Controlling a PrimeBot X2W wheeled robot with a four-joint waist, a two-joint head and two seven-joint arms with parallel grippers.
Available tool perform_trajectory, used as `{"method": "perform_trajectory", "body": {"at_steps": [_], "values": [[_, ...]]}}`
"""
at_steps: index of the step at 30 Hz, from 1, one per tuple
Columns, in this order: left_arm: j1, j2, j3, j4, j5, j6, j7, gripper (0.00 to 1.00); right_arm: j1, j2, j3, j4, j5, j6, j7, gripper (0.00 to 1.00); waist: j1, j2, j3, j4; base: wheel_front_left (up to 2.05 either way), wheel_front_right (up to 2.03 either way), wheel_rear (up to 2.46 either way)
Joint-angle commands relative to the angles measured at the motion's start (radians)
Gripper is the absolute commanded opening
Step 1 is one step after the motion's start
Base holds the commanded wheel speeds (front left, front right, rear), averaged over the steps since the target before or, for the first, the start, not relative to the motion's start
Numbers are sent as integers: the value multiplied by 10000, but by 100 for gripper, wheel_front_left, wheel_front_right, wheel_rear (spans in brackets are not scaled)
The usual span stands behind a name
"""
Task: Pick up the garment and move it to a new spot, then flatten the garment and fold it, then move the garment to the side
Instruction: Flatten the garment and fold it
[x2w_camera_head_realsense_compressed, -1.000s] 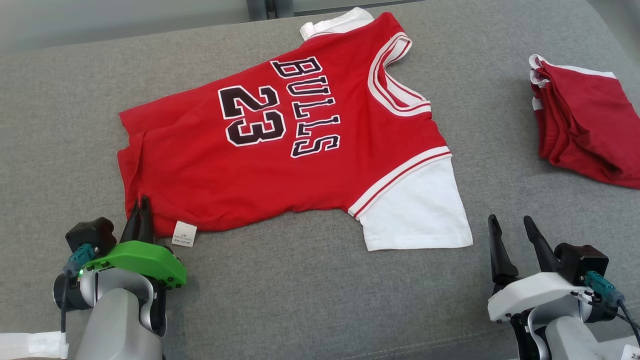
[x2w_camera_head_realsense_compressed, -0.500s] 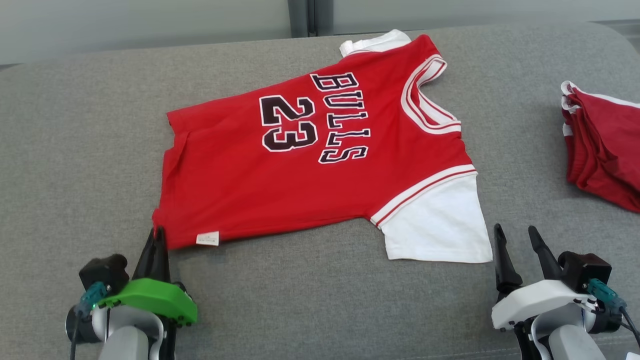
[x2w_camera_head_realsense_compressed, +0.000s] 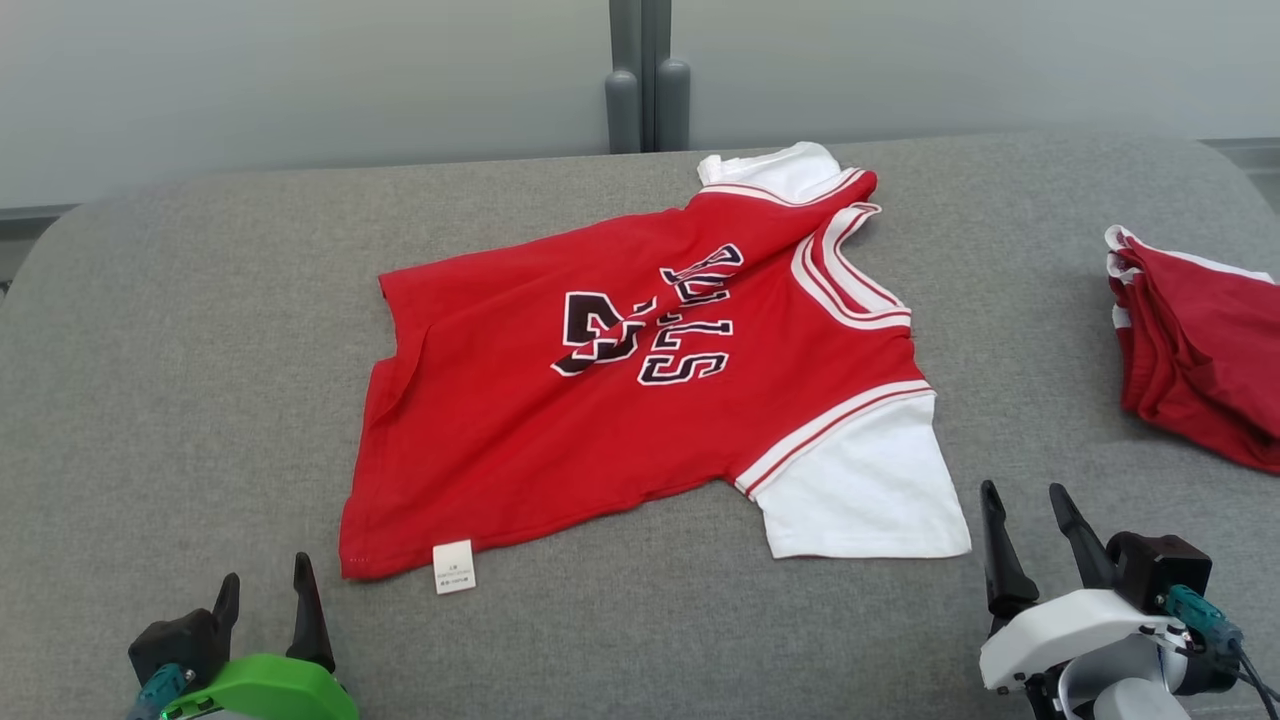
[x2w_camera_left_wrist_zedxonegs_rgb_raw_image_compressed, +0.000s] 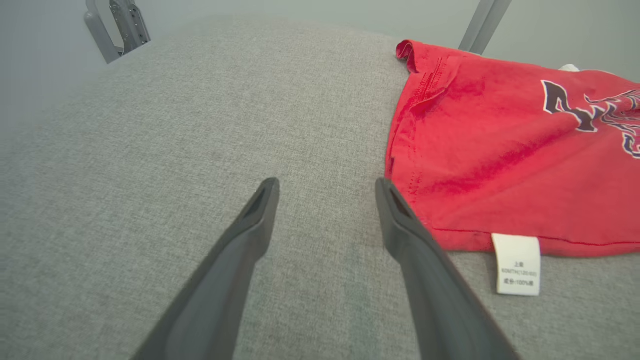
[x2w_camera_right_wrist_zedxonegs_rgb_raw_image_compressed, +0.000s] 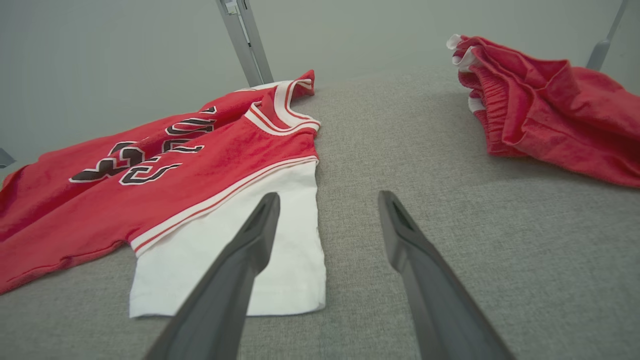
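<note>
The garment (x2w_camera_head_realsense_compressed: 560, 430) is a red jersey with white sleeves and dark lettering, lying on the grey cushioned surface (x2w_camera_head_realsense_compressed: 180, 350). A long crease runs across its chest and buckles the letters. Its hem (x2w_camera_left_wrist_zedxonegs_rgb_raw_image_compressed: 500, 150) and white label (x2w_camera_left_wrist_zedxonegs_rgb_raw_image_compressed: 517, 264) lie just right of my left gripper's fingers. My left gripper (x2w_camera_head_realsense_compressed: 266, 590) stands open and empty at the lower left, a little short of the hem corner. My right gripper (x2w_camera_head_realsense_compressed: 1025, 500) is open and empty at the lower right, just right of the near white sleeve (x2w_camera_right_wrist_zedxonegs_rgb_raw_image_compressed: 240, 265).
A second red garment (x2w_camera_head_realsense_compressed: 1200, 350), bunched and folded, lies at the right edge of the surface (x2w_camera_right_wrist_zedxonegs_rgb_raw_image_compressed: 550, 110). A grey post (x2w_camera_head_realsense_compressed: 645, 90) stands behind the cushion against a pale wall. Bare grey fabric stretches to the left of the jersey.
My left gripper has opened and let go of the hem corner, then drawn back from it. The jersey has gained a crease across the chest. The head camera has tilted up.
</note>
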Motion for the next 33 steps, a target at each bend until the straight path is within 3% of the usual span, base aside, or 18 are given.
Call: {"method": "perform_trajectory", "body": {"at_steps": [1,17,33], "values": [[170,44,7,-151,-3,33,0,100,155,-27,21,-68,-120,-6,-27,100,0,0,-147,-98,0,0,0],[1110,47,-1024,-1507,6,272,0,100,579,-28,438,-261,-586,-6,-27,100,0,0,-687,-377,0,0,0],[1003,45,-1678,-1387,-209,460,0,100,392,-28,613,6,-579,-6,-27,100,0,0,-354,-442,0,0,0]]}}
